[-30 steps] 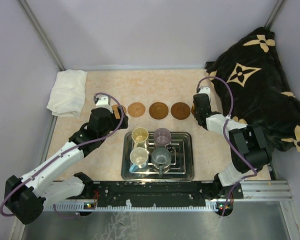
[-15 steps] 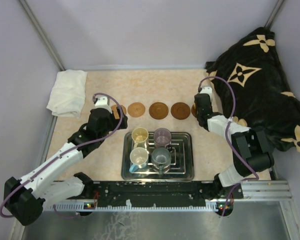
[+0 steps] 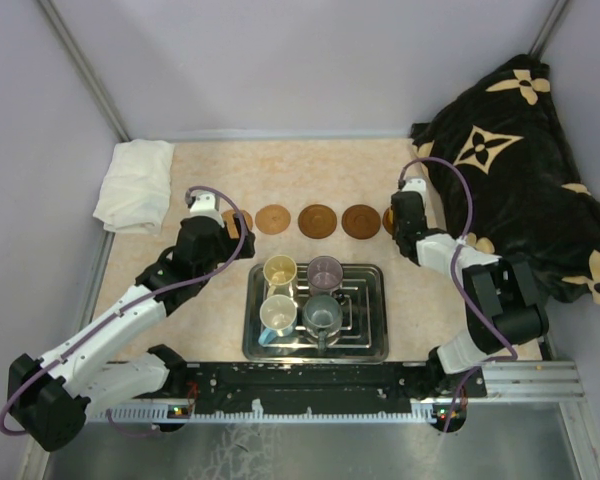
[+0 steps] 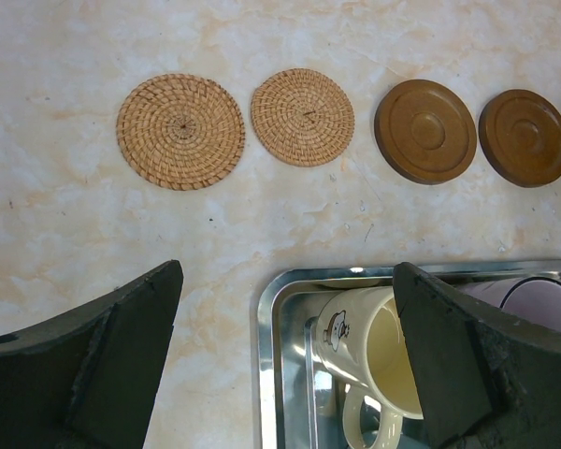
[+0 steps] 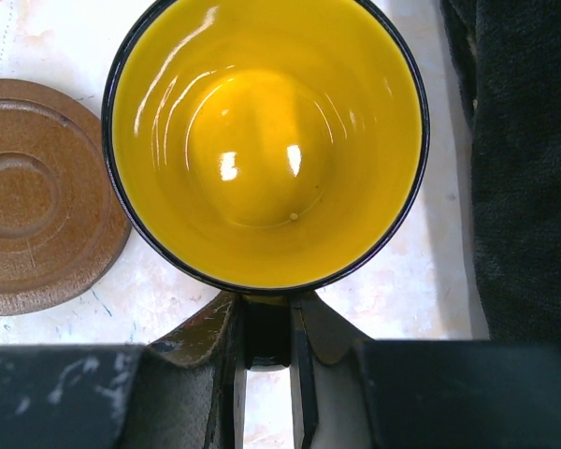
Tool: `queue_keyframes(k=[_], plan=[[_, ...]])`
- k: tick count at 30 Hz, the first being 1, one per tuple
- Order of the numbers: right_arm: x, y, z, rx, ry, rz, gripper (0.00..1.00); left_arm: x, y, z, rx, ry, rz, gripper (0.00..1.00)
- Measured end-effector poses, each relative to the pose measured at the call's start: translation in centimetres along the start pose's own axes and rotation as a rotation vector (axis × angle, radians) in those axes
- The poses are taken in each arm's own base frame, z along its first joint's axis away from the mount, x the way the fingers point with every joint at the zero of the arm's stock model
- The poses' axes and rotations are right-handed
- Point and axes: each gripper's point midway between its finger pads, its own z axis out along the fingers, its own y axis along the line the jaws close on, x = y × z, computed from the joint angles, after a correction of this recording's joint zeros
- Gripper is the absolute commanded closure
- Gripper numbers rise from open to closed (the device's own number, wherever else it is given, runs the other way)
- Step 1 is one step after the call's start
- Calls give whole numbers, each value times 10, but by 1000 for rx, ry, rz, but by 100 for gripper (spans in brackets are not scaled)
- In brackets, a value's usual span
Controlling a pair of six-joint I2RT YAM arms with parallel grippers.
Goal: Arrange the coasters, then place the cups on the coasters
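Observation:
Several round coasters lie in a row: two woven ones [image 4: 180, 131] [image 4: 302, 117] and dark wooden ones [image 4: 425, 131] [image 4: 525, 137]. My left gripper [image 4: 288, 281] hangs open above the table just behind the tray's left corner, near the cream cup [image 4: 379, 351]. The purple cup [image 3: 326, 270], the white cup [image 3: 278, 314] and the grey cup [image 3: 322, 316] stand in the tray too. My right gripper [image 5: 266, 313] is shut on the dark handle of the orange-yellow cup [image 5: 266, 140], at the row's right end beside a wooden coaster [image 5: 28, 196]. The cup hides what is under it.
The metal tray [image 3: 368, 345] sits at the near middle of the table. A folded white cloth [image 3: 135, 185] lies at the back left. A black blanket with tan flowers [image 3: 525, 170] fills the right side, close to my right arm.
My right gripper has shifted slightly to the front and to the right with the orange-yellow cup. The left arm has stayed put.

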Motion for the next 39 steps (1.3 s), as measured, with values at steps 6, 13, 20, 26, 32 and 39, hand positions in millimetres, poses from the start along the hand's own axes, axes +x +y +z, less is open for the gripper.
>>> queue_keyframes(k=[6, 13, 20, 26, 32, 39], plan=[[-1, 2, 1, -23, -2, 9, 100, 0, 0, 0, 0, 0, 0, 0], [-1, 4, 2, -39, -7, 15, 100, 0, 1, 0, -3, -2, 0, 0], [-1, 5, 2, -37, -6, 27, 100, 0, 1, 0, -7, -3, 0, 0], [0, 2, 2, -23, -5, 28, 100, -1, 1, 0, -7, -3, 0, 0], [1, 0, 1, -14, -1, 27, 100, 0, 1, 0, -7, -3, 0, 0], [2, 0, 0, -14, 4, 26, 100, -1, 1, 0, -7, -3, 0, 0]])
